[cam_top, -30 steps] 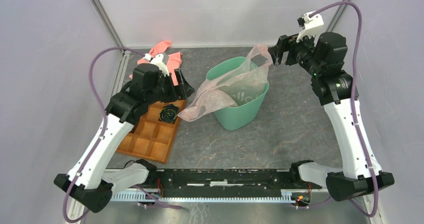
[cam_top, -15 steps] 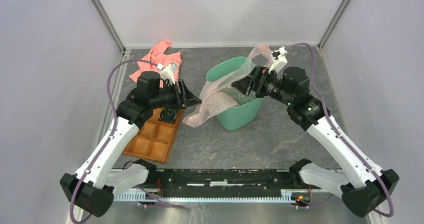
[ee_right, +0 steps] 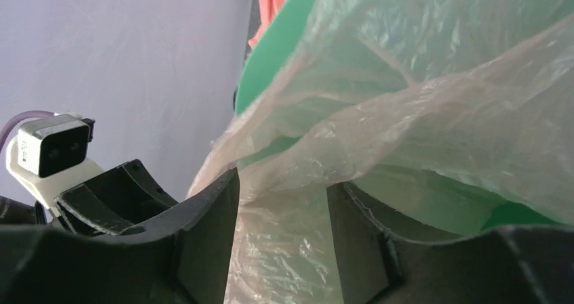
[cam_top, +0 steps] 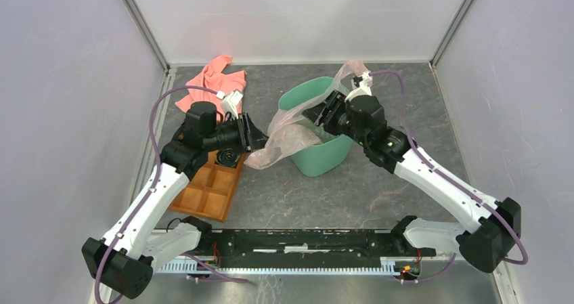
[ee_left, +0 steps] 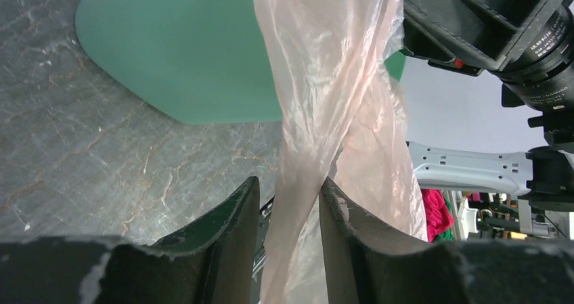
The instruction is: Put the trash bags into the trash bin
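Observation:
The mint-green trash bin stands at the table's middle. The translucent pale pink trash bag drapes across its rim and hangs down its left side. My left gripper is at the bag's lower left end, and its jaws are part open around a twisted strand of the bag. My right gripper reaches to the bin's mouth, closing on bunched bag film. A loop of the bag sticks up behind the right wrist. The bin's inner wall shows green through the film.
An orange compartmented tray lies at the left under my left arm, with a dark round object in one cell. A salmon-pink cloth lies at the back left. Grey walls enclose the table.
My right gripper has swung down from high at the back right to the bag at the bin's mouth. My left gripper has moved right to the bag's hanging end and partly closed on it.

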`<action>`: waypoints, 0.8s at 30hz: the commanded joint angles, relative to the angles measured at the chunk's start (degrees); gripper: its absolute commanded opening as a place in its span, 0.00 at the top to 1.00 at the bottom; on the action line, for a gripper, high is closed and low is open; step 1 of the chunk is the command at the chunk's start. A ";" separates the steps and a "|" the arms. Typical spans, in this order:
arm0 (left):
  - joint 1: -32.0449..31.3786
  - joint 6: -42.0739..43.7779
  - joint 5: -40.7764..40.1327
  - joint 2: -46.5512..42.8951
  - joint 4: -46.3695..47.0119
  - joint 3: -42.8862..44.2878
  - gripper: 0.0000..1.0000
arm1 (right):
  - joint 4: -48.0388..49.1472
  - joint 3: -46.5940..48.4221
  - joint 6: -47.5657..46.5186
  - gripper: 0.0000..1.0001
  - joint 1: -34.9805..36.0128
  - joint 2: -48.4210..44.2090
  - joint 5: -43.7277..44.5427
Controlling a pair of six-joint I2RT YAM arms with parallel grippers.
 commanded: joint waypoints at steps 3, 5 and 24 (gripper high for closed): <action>0.29 -3.09 2.59 -3.72 2.46 -1.08 0.52 | -0.90 2.37 -0.16 0.79 1.79 1.00 5.92; 0.33 -3.02 2.04 -4.45 1.92 -0.74 0.50 | -1.49 3.01 -1.69 0.98 1.79 0.28 6.52; 0.29 -5.68 3.06 -0.44 8.44 -1.42 0.71 | -9.65 -4.59 -15.73 1.00 1.75 -21.54 -0.74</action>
